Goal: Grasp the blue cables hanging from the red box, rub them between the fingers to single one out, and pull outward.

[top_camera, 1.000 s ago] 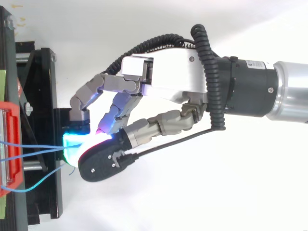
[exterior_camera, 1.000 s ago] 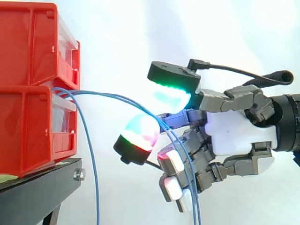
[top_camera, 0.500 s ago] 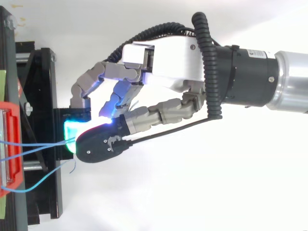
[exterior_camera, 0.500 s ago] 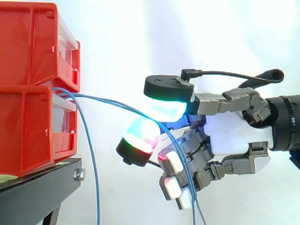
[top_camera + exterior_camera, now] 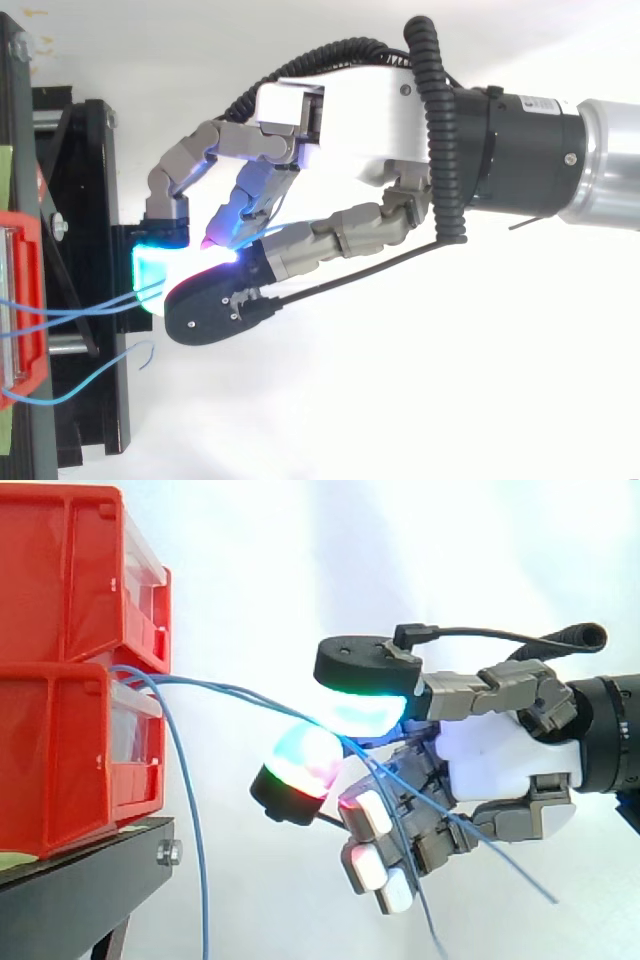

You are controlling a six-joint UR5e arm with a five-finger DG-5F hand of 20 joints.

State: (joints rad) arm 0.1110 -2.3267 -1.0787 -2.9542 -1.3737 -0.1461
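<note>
fingers (image 5: 300, 765) of the hand (image 5: 505, 765) pinch two blue cables (image 5: 240, 692) from the red box (image 5: 70, 750) — pulling outward could drag both, or slip.

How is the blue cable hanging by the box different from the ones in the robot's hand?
The hanging cable droops down, untouched; the held cables stretch across to the hand, pinched between glowing pads. It is alone; they are a pair. All are thin, blue, from the lower red box.

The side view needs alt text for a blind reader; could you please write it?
A robot hand pinches blue cables between glowing fingertips. The cables run from stacked red bins on a black stand; another hangs loose beside the bins.
</note>
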